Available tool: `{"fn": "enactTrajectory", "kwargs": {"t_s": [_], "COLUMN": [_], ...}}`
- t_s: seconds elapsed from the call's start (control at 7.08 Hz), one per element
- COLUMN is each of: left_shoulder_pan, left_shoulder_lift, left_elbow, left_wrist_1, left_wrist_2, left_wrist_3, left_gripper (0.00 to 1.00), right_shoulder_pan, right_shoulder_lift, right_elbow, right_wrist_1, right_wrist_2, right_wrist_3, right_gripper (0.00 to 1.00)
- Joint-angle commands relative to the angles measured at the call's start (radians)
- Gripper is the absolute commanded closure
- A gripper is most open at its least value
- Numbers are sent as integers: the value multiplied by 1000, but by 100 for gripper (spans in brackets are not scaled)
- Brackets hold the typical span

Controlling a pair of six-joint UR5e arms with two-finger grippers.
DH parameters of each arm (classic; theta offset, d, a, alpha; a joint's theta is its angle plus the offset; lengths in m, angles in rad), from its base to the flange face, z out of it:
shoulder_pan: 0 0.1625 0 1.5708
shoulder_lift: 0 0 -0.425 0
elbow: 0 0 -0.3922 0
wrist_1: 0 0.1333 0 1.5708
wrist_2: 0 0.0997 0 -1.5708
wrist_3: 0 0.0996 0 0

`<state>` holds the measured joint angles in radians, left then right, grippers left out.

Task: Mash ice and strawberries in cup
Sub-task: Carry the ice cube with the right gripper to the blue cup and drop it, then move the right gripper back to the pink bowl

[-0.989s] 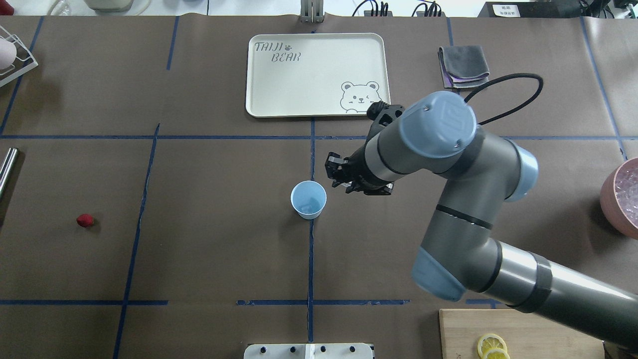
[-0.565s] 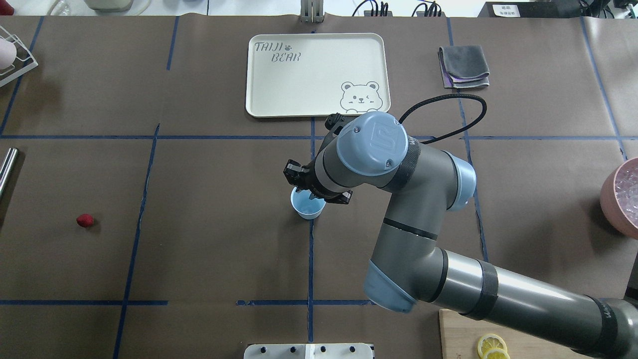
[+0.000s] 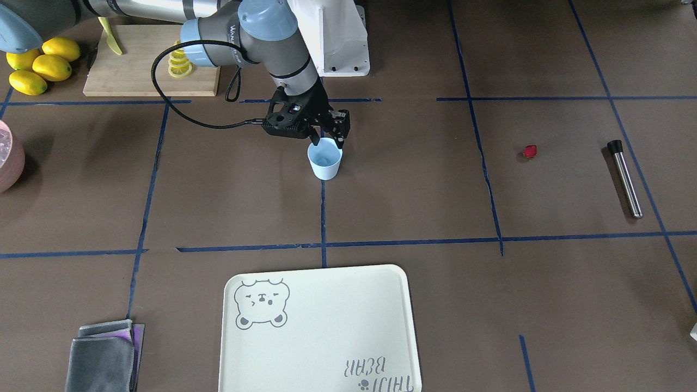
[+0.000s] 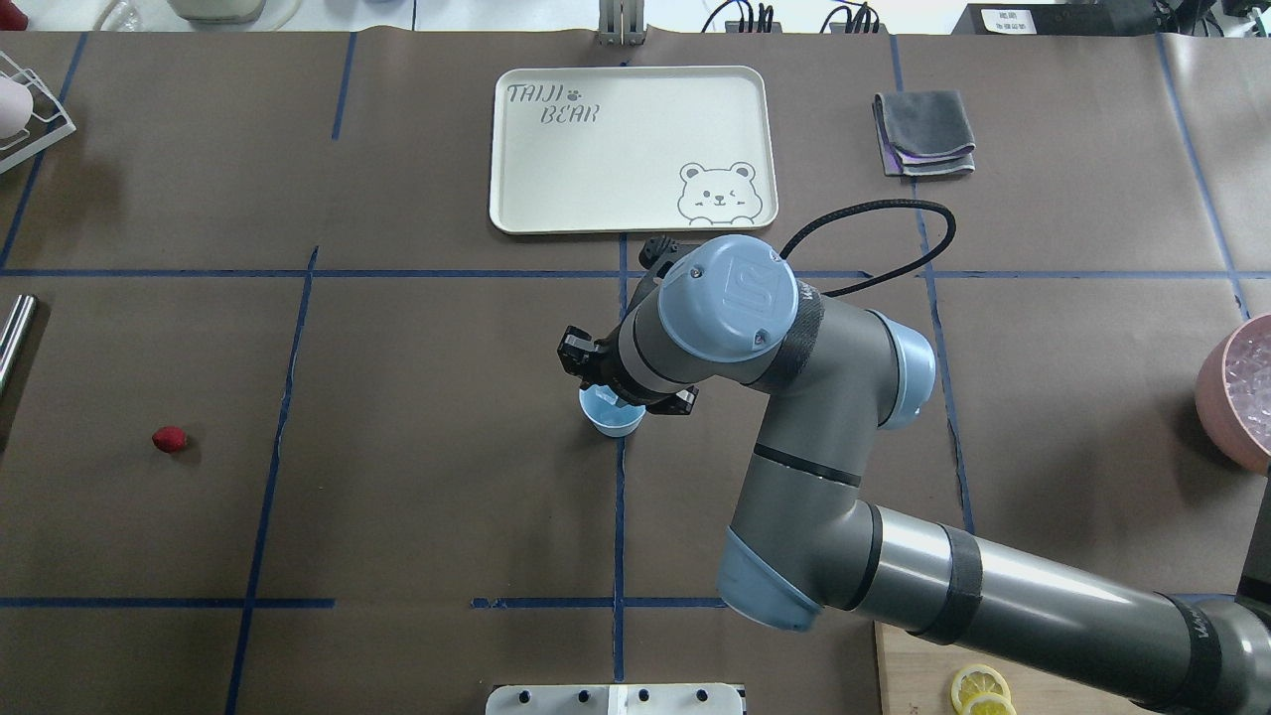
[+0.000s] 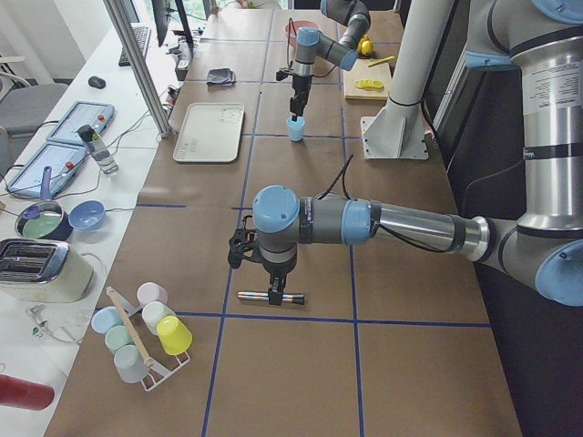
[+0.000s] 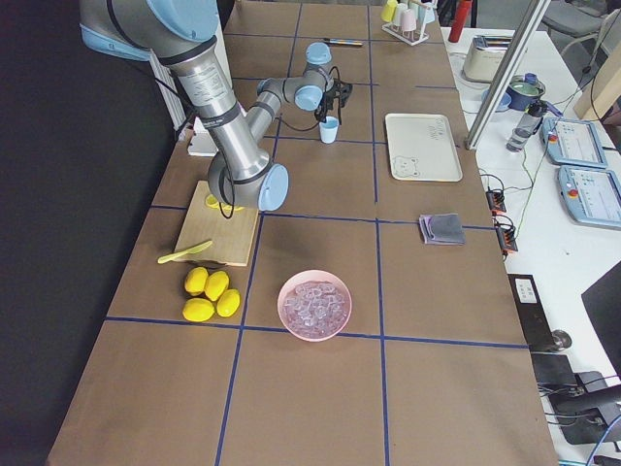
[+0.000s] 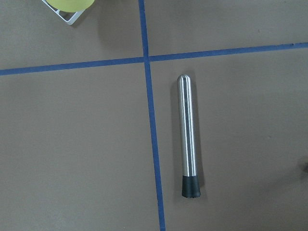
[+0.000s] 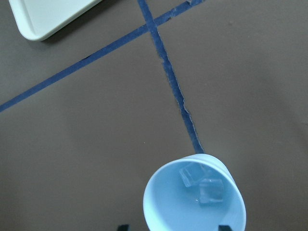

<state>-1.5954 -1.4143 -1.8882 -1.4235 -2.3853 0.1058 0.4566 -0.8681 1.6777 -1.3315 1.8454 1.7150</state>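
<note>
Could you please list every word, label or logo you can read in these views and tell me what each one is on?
"TAIJI BEAR": printed on the cream tray, which also carries a bear drawing.
"UR": logo on the right arm's blue joint cap.
White label beyond the table's far edge: too small to read.
Lettering on the right arm's black band: too blurred to read.

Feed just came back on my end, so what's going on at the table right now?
The right gripper hangs open over the cup, which holds two pieces of ice. The strawberry lies on the table, well apart from it. The left gripper hovers above the steel rod; open or shut cannot be told. Nothing mashed yet.
</note>
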Motion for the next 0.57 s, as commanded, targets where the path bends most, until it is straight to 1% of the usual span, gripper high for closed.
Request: {"fn": "enactTrajectory", "kwargs": {"t_s": [0.0, 0.14, 0.28, 0.42], "left_shoulder_pan": [2, 0, 0, 0], "left_shoulder_lift": [0, 0, 0, 0], "left_elbow": [0, 0, 1, 0], "left_wrist_1": [0, 0, 0, 0], "left_wrist_2": [0, 0, 0, 0], "left_wrist_3": [0, 0, 0, 0], "left_gripper": [0, 0, 0, 0], "right_shoulder_pan": [39, 97, 190, 264], "right_shoulder_lift": [-14, -129, -240, -361], "right_elbow": [57, 159, 250, 317], "right_wrist_1": [-9, -15, -14, -12], "right_wrist_2": [27, 110, 218, 288], "right_wrist_3": [-5, -8, -93, -200], "right_gripper": [1, 1, 1, 1]}}
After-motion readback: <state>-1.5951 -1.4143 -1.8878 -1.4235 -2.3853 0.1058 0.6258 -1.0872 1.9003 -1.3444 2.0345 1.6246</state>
